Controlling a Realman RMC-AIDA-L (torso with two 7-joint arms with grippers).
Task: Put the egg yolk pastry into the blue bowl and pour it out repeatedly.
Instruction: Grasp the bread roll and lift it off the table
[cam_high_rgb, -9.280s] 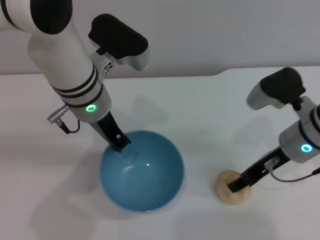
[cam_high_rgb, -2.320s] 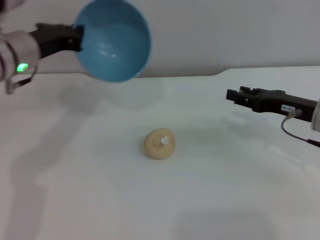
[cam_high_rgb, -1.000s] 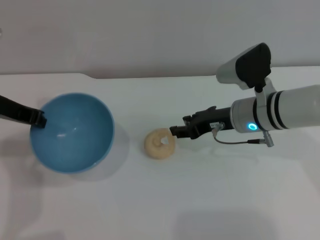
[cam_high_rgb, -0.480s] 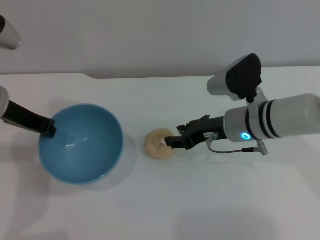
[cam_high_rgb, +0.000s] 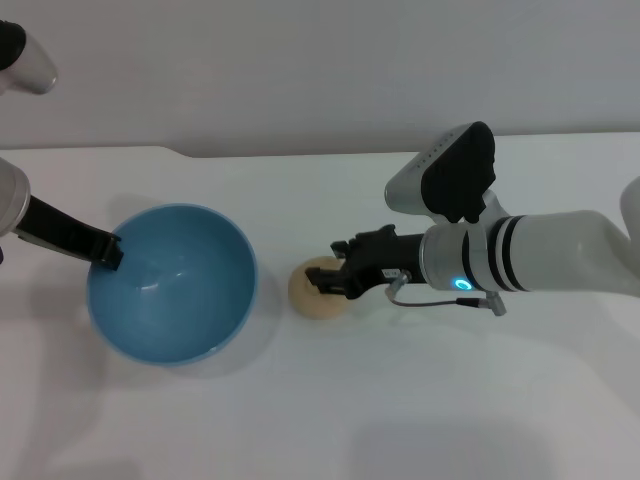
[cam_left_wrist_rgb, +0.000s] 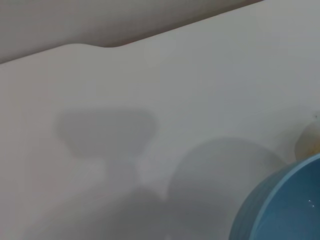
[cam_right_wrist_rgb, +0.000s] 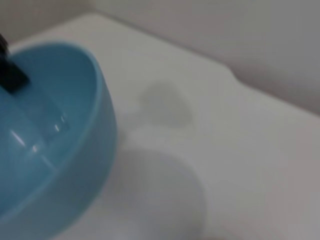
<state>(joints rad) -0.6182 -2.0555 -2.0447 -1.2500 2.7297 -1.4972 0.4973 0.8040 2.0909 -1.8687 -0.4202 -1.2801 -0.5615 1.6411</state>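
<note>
On the white table (cam_high_rgb: 330, 400), right claw (cam_high_rgb: 328, 283) part open at egg yolk pastry (cam_high_rgb: 312, 294) — left claw (cam_high_rgb: 108, 254) grasping blue bowl (cam_high_rgb: 172, 283) rim.

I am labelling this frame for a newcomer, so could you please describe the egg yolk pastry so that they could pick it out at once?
Start at the blue bowl, the large round thing on the white table, held at its rim by the left end effector. Just to its right lies the egg yolk pastry, with the right end effector at it. It is the only small, pale tan, matte bun there.
</note>
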